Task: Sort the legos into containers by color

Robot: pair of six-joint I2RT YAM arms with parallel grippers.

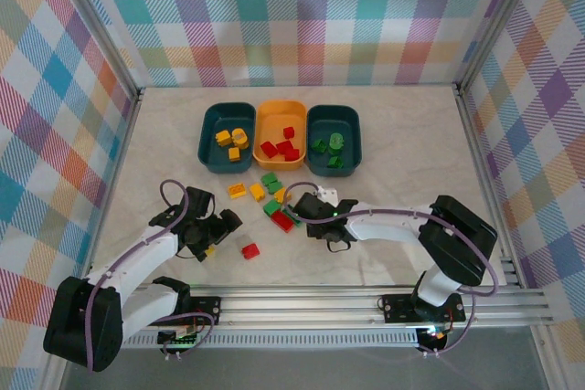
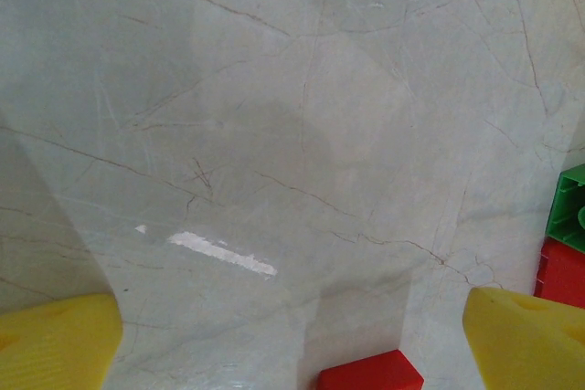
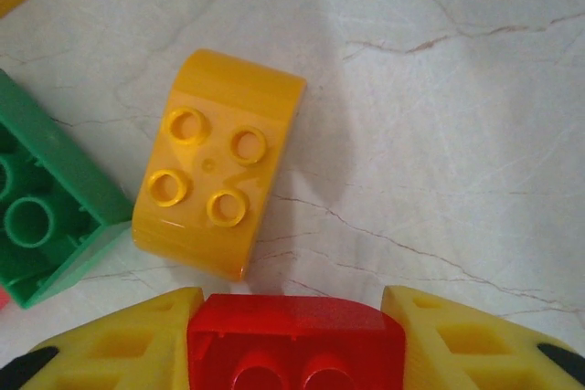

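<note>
Plaid walls [image 1: 302, 15] surround a marbled tabletop [image 1: 411, 143] edged by aluminium rail [image 1: 311, 304].

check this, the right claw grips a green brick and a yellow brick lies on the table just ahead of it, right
Not green: the right claw grips a red brick, as the right wrist view shows. The yellow brick does lie on the table just ahead of it.

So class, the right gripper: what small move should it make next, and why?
Probably lift straight up. The right gripper is shut on a red brick low over the table, and the orange bin holding red bricks lies farther out.
</note>
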